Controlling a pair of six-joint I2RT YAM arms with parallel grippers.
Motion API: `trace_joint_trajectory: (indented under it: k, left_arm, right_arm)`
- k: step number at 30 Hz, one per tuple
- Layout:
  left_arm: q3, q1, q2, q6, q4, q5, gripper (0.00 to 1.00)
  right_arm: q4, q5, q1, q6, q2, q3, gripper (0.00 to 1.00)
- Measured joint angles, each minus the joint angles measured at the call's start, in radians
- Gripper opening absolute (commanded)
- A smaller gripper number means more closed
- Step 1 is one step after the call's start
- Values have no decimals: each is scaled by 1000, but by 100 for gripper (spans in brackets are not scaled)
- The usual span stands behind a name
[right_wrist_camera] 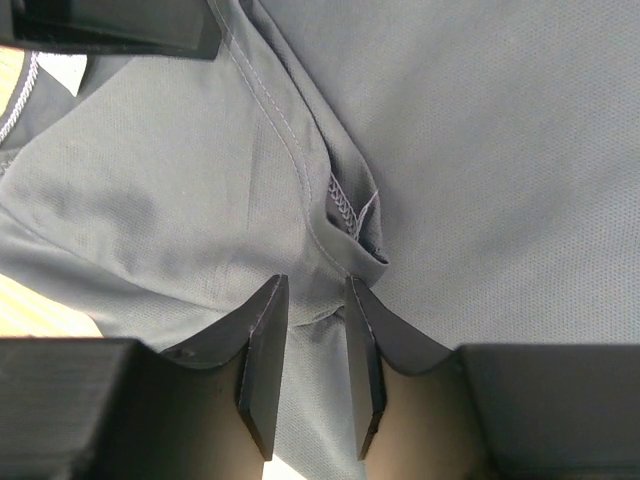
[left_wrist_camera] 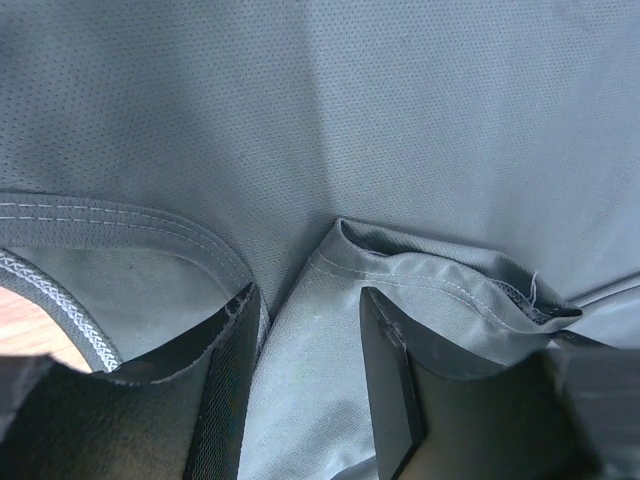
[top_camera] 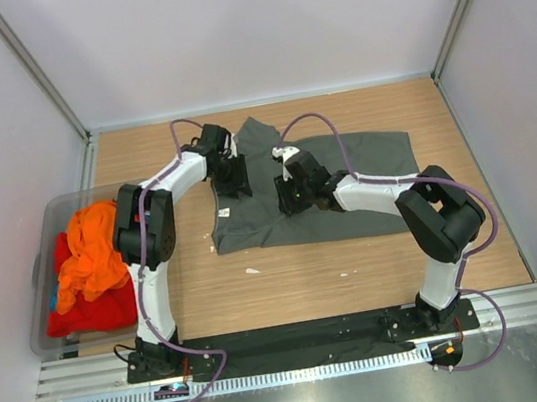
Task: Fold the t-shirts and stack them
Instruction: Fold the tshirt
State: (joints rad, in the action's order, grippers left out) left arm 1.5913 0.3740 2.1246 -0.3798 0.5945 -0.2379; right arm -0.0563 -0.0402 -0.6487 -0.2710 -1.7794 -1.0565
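My left gripper [left_wrist_camera: 307, 300] and right gripper [right_wrist_camera: 312, 288] are hovering open — the right one only a little — over the dark shirt [top_camera: 382, 149] lying on the table [top_camera: 310, 276], getting ready to pinch and fold it.

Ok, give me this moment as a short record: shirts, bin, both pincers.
on table: dark grey-green t-shirt, partly folded
in bin: orange t-shirt bunched on top of red t-shirt
left pincer: open, down on the grey-green shirt, a cloth ridge between its fingers
right pincer: narrowly open, low over the same shirt
folded stack: none visible
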Motion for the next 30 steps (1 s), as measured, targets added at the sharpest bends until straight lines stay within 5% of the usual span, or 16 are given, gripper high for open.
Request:
trace_joint_trajectory:
  k: [4, 8, 11, 16, 22, 30]
  left_arm:
    - [16, 0, 6, 15, -3, 1, 43]
    - [23, 3, 12, 25, -11, 0, 13]
    - [23, 7, 16, 30, -11, -1, 0]
    - [24, 11, 15, 28, -18, -2, 0]
    - [27, 12, 15, 30, -22, 11, 3]
    - [19, 12, 15, 54, -39, 19, 0]
  right_arm:
    - [3, 0, 0, 3, -2, 0, 28]
    - [4, 0, 0, 3, -2, 2, 16]
    - [4, 1, 0, 4, -2, 5, 7]
    - [15, 1, 0, 3, -2, 8, 4]
    - [35, 5, 0, 0, -1, 16, 27]
    - [35, 16, 13, -2, 17, 40, 41]
